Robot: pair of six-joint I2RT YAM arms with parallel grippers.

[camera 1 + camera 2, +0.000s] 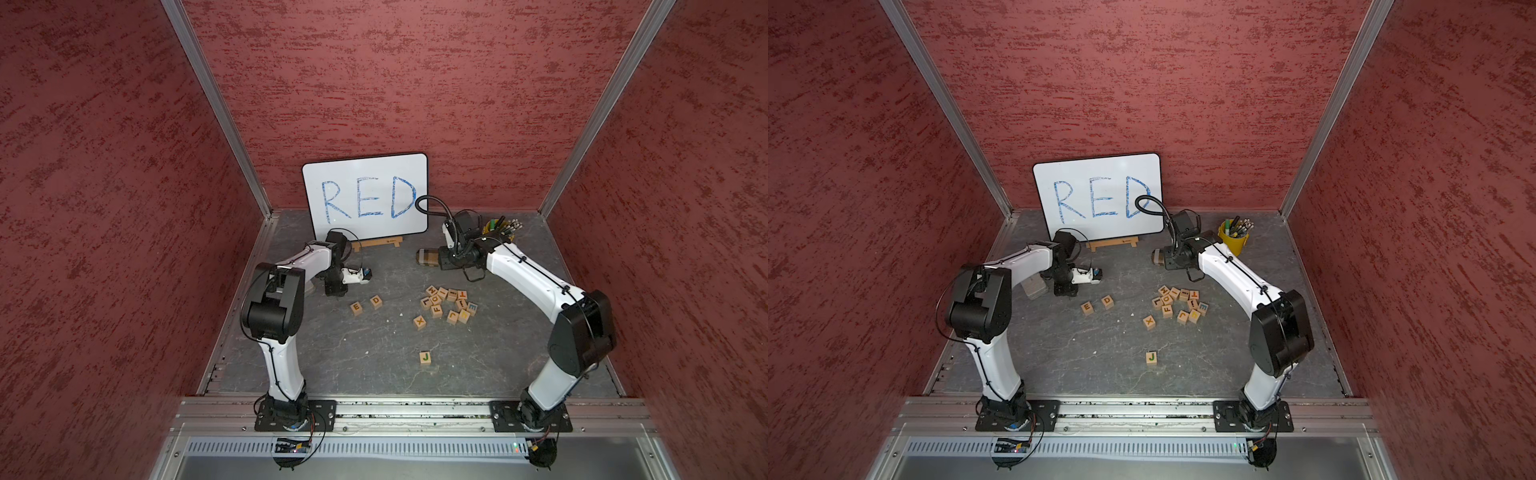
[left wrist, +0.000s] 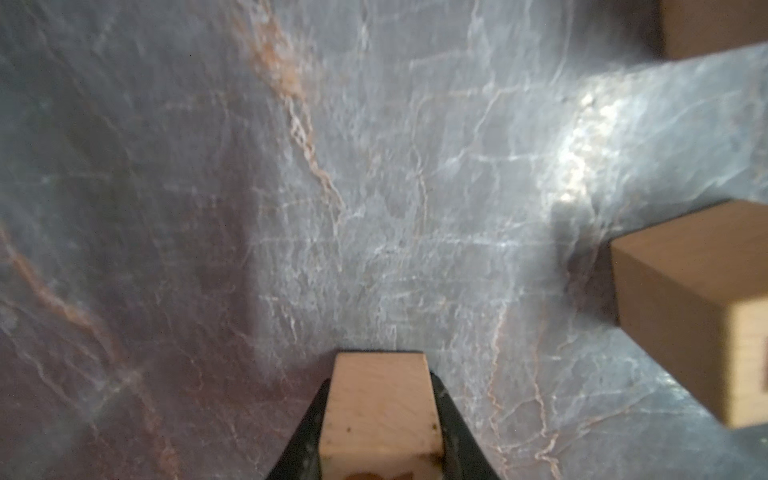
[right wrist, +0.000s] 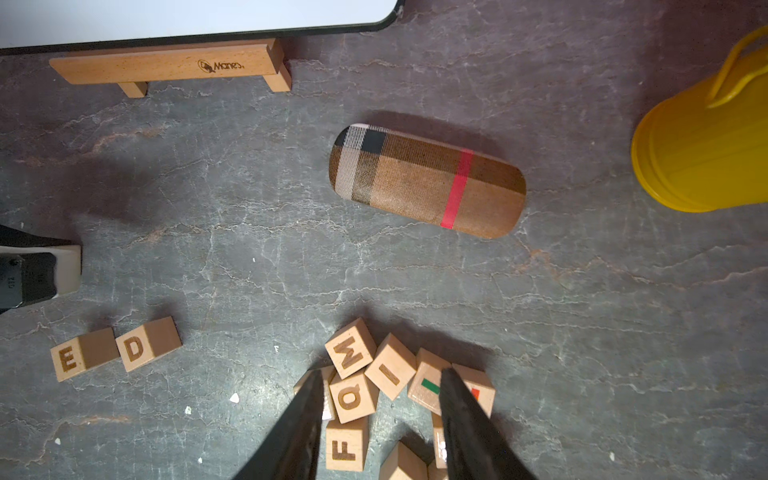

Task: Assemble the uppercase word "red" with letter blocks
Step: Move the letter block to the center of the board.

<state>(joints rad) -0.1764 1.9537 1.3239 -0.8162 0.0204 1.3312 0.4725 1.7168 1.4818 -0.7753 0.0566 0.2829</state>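
I held a light-wood cube [image 2: 380,415], presumably R, clenched in the left jaws just beside the orange-lettered E cube [image 1: 356,308]. The D cube [image 1: 376,301] flanked E's other side. Right jaws hung parted, empty. Next, R needed seating squarely against E.

The far whiteboard [image 1: 365,195] bears "RED" in blue marker; its wooden stand [image 3: 166,64] carries a logo that seems to read "Manes". Left lie the E block [image 1: 356,308] and D block [image 1: 376,301]; right, the M block [image 3: 350,348], Q block [image 3: 352,398], F block [image 3: 345,449] and X block [image 1: 420,322]; nearest, a green J block [image 1: 424,357].

Textured red walls [image 1: 415,83] enclose a grey, veined stone floor [image 1: 353,365].
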